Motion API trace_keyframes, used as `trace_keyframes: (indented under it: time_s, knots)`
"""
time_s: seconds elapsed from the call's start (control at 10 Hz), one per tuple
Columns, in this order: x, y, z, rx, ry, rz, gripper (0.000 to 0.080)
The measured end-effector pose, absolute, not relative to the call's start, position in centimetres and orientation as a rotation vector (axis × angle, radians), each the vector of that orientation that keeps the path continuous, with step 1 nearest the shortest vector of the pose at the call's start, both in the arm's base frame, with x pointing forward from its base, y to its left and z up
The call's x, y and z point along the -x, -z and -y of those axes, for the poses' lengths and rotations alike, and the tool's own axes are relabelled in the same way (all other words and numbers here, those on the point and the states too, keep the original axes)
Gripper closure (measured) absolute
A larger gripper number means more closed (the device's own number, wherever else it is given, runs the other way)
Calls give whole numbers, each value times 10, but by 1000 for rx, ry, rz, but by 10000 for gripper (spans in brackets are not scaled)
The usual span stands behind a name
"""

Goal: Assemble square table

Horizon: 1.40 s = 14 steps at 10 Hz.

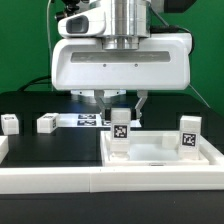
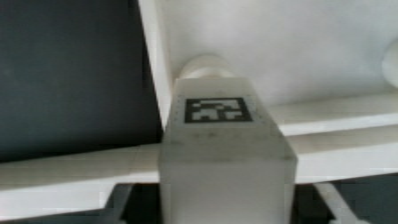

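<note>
Four legs showed in the exterior view, and only one was in hand. The gripper (image 1: 120, 108) came straight down from above with its jaws drawn in against the sides of the held leg (image 1: 120, 128), clamped on it rather than standing clear. The leg was upright with its tag facing the camera. In the wrist view the held leg (image 2: 217, 110) filled the middle of the picture. A vertical hold like that suits setting a leg down into a socket.

Its lower end stood inside the tabletop (image 1: 160, 163), just beside the rim on the exterior view's left, so I judged this to be the seating step for that corner (whether the foot had fully bottomed out could not be told). The second leg (image 1: 189, 133) stood upright at the tabletop's corner on the exterior view's right, apparently already placed.

The outer loose leg (image 1: 10, 123) and the inner loose leg (image 1: 46, 123) waited on the black table (image 1: 40, 145), well apart from the tabletop, near the marker board (image 1: 85, 120).
</note>
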State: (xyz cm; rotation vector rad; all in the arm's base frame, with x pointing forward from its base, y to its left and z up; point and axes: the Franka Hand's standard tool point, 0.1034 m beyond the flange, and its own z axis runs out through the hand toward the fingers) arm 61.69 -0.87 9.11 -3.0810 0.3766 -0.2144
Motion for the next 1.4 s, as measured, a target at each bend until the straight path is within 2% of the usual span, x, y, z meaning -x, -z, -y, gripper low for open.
trace_keyframes:
  time_s: [1.1,1.4]
  knots:
    - [-616,-89,-7,2462,150,-1802,509]
    - [-615,-89,-9,2307,140,-1994,509]
